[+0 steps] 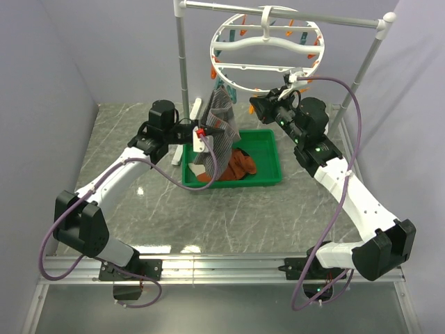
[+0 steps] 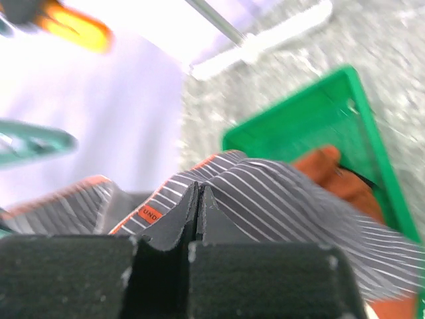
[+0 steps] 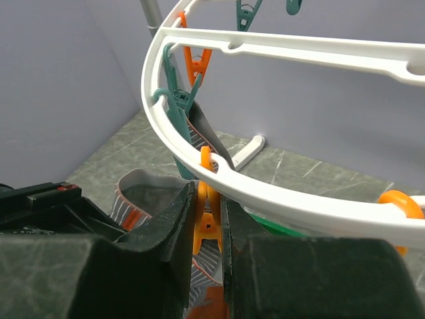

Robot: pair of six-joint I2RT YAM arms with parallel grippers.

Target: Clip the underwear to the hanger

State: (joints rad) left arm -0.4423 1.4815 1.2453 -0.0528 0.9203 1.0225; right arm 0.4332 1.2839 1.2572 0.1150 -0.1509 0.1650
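Right wrist view alone shows right gripper [image 3: 207,199] squeezing an orange clothespin [image 3: 206,229] on the hanger [image 3: 279,199]; left gripper [image 2: 199,199] pinches underwear [image 2: 285,193] above green tray [image 1: 270,158].

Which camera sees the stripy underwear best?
The top view: the underwear hangs there nearly whole. The left wrist view shows only a broad stretch pinched by the left gripper; the right wrist view shows just scraps below the hanger.

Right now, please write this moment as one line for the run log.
left gripper: shut on underwear | right gripper: shut on orange clothespin of hanger | underwear: one edge at teal clothespin, hangs over green tray
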